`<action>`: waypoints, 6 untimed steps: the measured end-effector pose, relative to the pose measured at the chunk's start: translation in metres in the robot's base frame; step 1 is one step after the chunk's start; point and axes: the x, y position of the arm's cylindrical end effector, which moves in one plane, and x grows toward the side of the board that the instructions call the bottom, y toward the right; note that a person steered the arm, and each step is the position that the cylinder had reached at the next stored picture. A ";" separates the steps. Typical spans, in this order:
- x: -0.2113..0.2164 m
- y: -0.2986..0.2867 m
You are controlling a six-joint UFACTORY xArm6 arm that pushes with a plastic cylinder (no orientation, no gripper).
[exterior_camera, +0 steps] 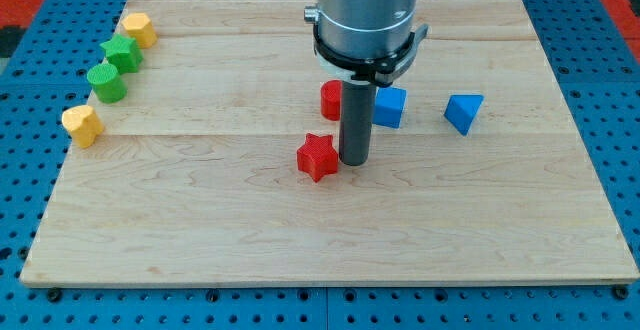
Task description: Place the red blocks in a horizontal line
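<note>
Pale wooden board (200, 220), grain visible. Ribbed red star block (317, 157) seen touching my tip (354, 161) on left; red round block (331, 100) partly hidden behind rod. No gripper fitted.

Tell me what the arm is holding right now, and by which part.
Nothing is held. My tip rests on the board just right of the red star block.

Pale wood counter (200, 200), matt plastic blocks

Visible grain across smooth counter planks; ridged, matt surface on red star block (317, 157); dark, faintly sheened rod down to my tip (354, 162).
</note>
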 end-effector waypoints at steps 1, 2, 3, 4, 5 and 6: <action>-0.045 -0.004; -0.006 -0.005; 0.018 -0.035; 0.009 -0.056; -0.057 -0.057; -0.100 -0.054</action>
